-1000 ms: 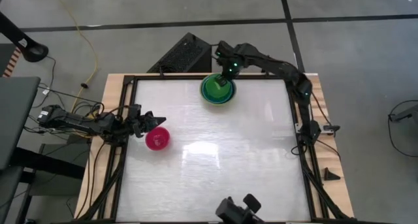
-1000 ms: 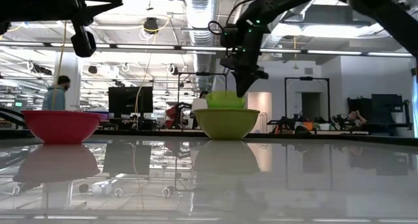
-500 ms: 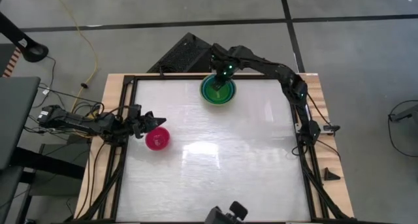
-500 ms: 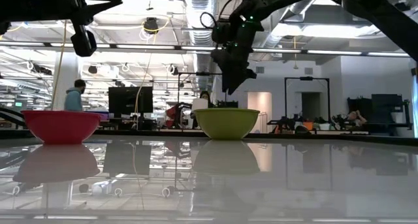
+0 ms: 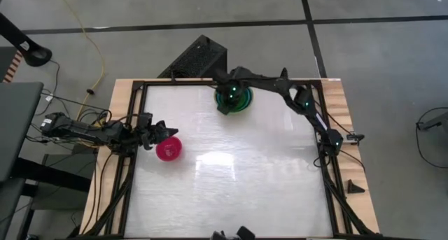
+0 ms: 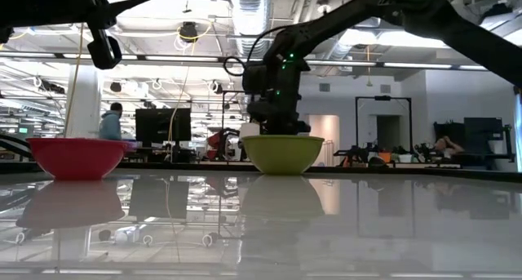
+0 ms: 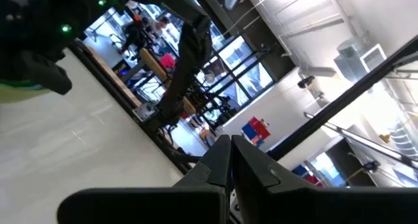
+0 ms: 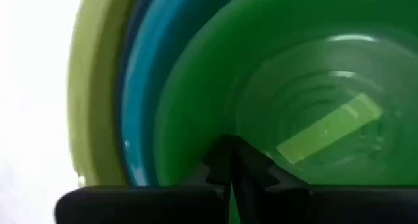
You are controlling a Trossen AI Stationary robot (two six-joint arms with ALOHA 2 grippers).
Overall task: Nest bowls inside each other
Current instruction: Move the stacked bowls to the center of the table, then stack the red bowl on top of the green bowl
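Observation:
Near the table's far edge stands a stack of nested bowls (image 5: 232, 100): an olive-green one (image 6: 283, 153) outermost, a blue one (image 8: 138, 80) in it and a bright green one (image 8: 215, 87) innermost. My right gripper (image 8: 228, 160) is shut and points down into the green bowl. A magenta-pink bowl (image 5: 169, 149) rests on its base at the table's left. My left gripper (image 5: 159, 130) hangs shut, above and just left of the pink bowl. My right gripper's shut fingertips (image 8: 222, 155) come from above, close to the bright green bowl's inner wall (image 8: 196, 119). Whether they touch the wall I cannot tell. The bowl sits nested in the stack, which rests on the table.
A black box (image 5: 198, 58) lies beyond the far edge, behind the stack. The white tabletop (image 5: 238, 170) lies bare across the middle and near side, inside a black frame (image 5: 133, 107). A person (image 6: 110, 121) stands in the room beyond the table.
The bright green bowl, held above the olive bowl's rim a second ago, has dropped into the stack. My right gripper has let go of it, then come down and a little toward the table's left, into the bowl. The person in the background has walked right.

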